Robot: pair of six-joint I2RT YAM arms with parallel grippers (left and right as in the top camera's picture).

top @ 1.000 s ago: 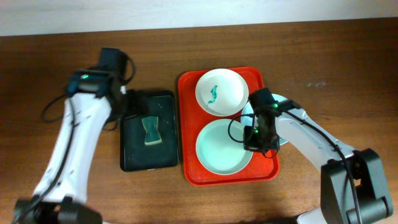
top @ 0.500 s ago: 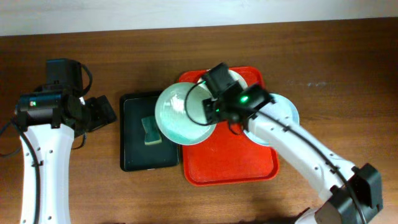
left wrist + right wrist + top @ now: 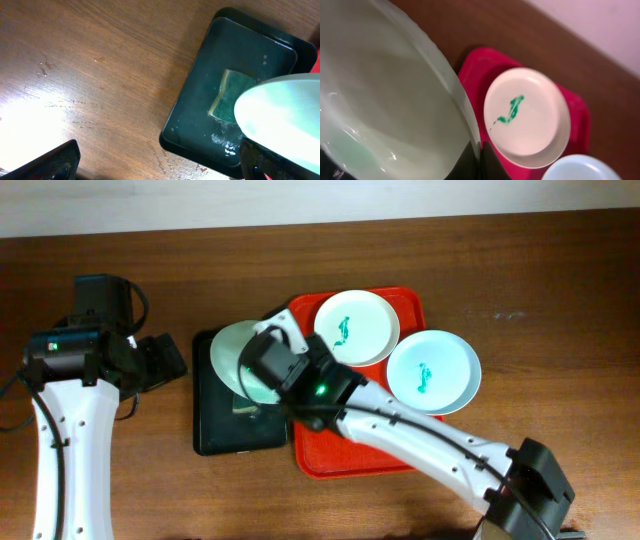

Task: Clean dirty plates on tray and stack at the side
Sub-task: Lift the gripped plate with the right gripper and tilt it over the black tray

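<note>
- Black tray (image 3: pixel 215 430): 12-to-3 o'clock part roofed by the held plate (image 3: pixel 235 355) in the right claw (image 3: pixel 258 375); 6 o'clock half open above.
- Red tray (image 3: pixel 315 455): right arm (image 3: pixel 400 435) crosses it from 5 to 10 o'clock; white plate (image 3: pixel 357 327) at 12, blue plate (image 3: pixel 433 372) at 3 o'clock.
- Left claw (image 3: pixel 165 360): just beside the Black tray at 9 o'clock.
- Worktop (image 3: pixel 550 300): bare beyond both trays at 12 and 3 o'clock.

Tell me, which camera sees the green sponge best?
The left wrist view: the green sponge lies in the black tray, one end hidden by the held mint plate. Overhead, that plate and the right arm hide almost all of it. The right wrist view does not show it.
</note>
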